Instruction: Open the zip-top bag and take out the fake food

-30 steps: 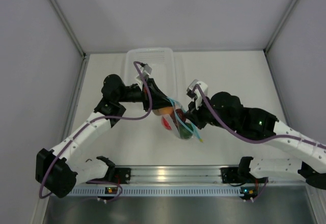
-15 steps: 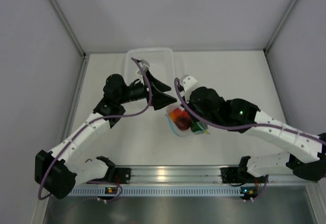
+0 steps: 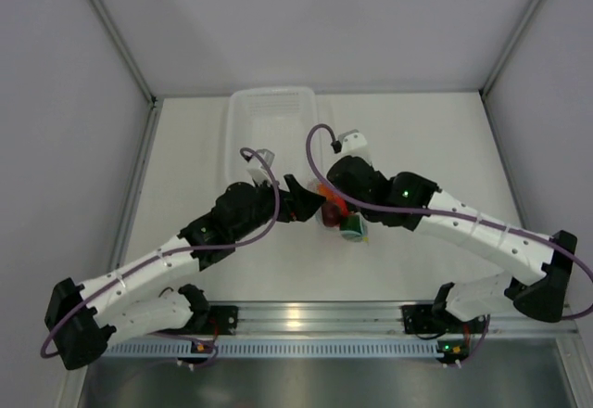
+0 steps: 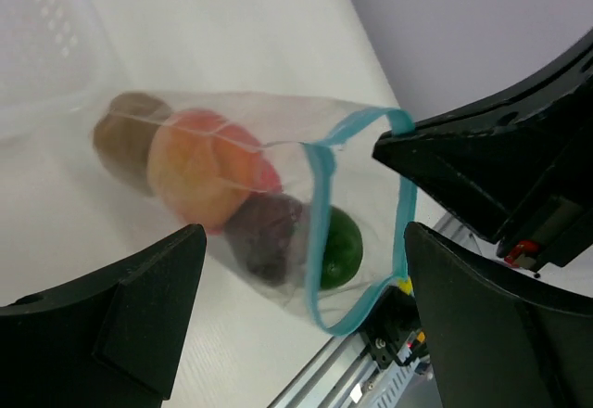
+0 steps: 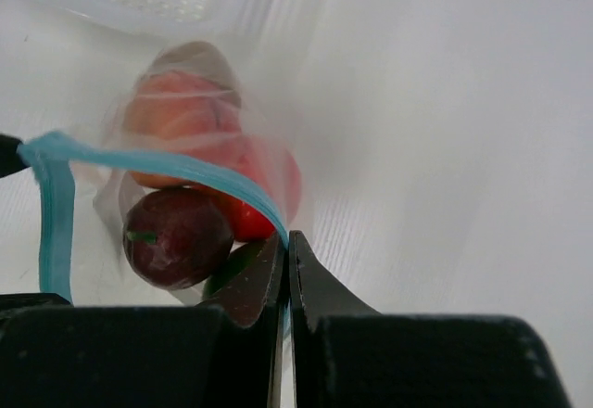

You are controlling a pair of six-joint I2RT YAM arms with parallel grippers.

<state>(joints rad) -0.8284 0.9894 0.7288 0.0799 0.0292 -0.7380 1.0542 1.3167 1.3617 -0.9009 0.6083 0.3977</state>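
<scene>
The zip-top bag [image 3: 339,219] lies mid-table with its mouth pulled open, the teal zip strip [image 4: 318,206] forming a loop. Inside is the fake food: a green fruit [image 4: 339,247], a dark maroon one [image 4: 263,237], an orange one [image 4: 196,181], a red one [image 5: 248,219] and a brownish one [image 4: 128,133]. My right gripper [image 5: 285,245] is shut on the far side of the teal strip [image 5: 176,165]. My left gripper [image 4: 306,241] is open, its black fingers [image 4: 139,315] spread either side of the bag's mouth without touching it; from above the left gripper [image 3: 308,202] sits just left of the bag.
A translucent white tub [image 3: 273,119] stands right behind the bag, towards the back wall. Grey walls close in the white table on three sides. An aluminium rail [image 3: 306,320] with the arm bases runs along the near edge.
The left gripper has let go of the bag's strip and opened, and that arm has dropped lower. The right arm has moved a little towards the tub, carrying the bag along.
</scene>
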